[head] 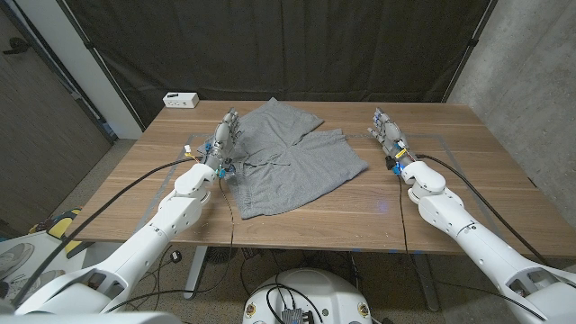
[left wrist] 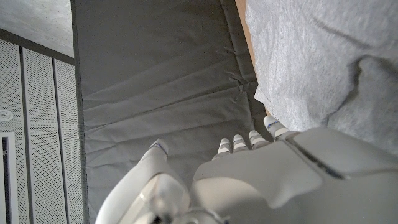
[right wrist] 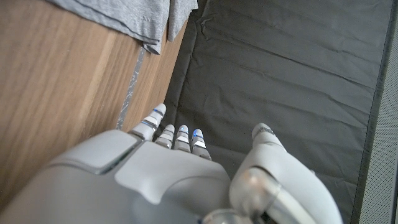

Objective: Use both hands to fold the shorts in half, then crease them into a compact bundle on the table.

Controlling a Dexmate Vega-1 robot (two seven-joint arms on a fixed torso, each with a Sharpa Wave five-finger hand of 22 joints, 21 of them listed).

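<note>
Item: grey cotton shorts [head: 290, 160], spread flat on wooden table [head: 450, 216]. Left hand [head: 227, 135] at nine o'clock, right hand [head: 386, 128] at three; both open-fingered, empty. Risk: uneven grasps likely skew fold.

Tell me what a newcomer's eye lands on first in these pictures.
The grey shorts lie spread and rumpled in the middle of the wooden table. The left hand stands at their left edge with fingers apart, and the right hand stands open on bare wood to their right. A small white box sits at the far left corner.
</note>
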